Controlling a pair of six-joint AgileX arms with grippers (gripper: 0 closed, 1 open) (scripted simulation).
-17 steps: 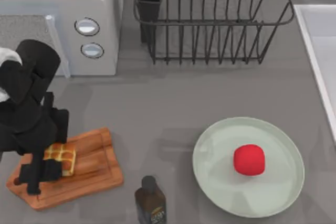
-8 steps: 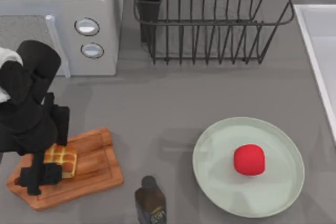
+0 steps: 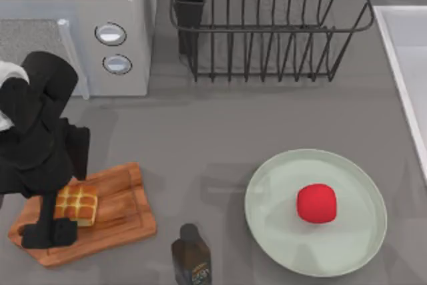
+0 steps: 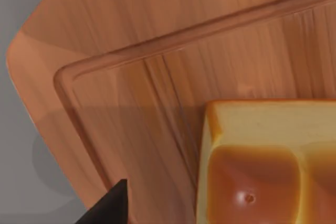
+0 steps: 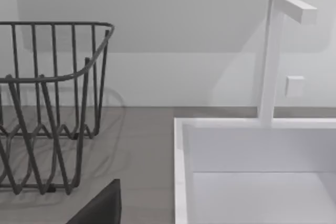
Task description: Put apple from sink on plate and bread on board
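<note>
The bread, one square golden loaf with a glossy gridded top and paler sides, sits on the single brown board at my eight o'clock on the table. My left gripper hangs just beside it; I cannot tell how far its fingers stand apart. One red apple rests on the one pale-green plate at four o'clock. The sink lies at three o'clock.

One apple. One plate. One bread loaf. One board. One sink, one faucet on it. One wire dish rack. One microwave, two round dials on it. One dark bottle. Two robot arms.
</note>
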